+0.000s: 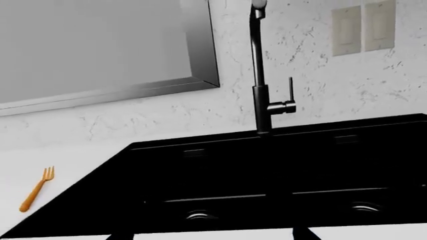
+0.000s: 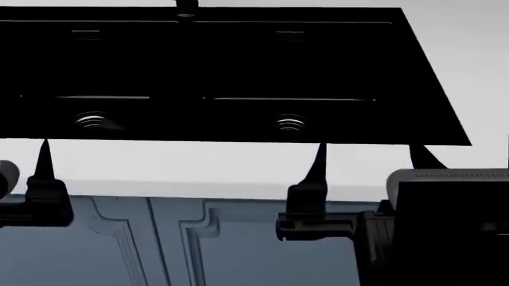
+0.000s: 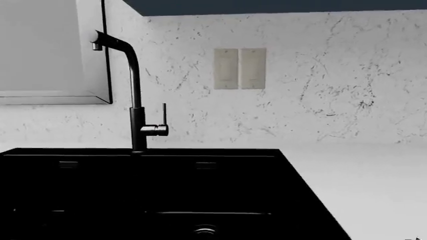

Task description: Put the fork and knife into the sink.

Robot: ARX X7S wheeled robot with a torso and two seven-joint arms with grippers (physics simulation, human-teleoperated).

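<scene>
I count one sink (image 2: 430,89), black, two basins, two ribbed drains (image 2: 92,122), one faucet (image 1: 261,90). One fork (image 1: 37,189), orange, lies flat on the white counter (image 1: 60,160) beside the sink, outside it, seen only from my left wrist camera. Knife: zero sighted. Left gripper (image 2: 44,155) and right gripper (image 2: 370,158) hover above the counter's front edge, both empty; right fingers spread apart, left shows one finger, so I cannot tell. Two wall plates (image 3: 239,68).
</scene>
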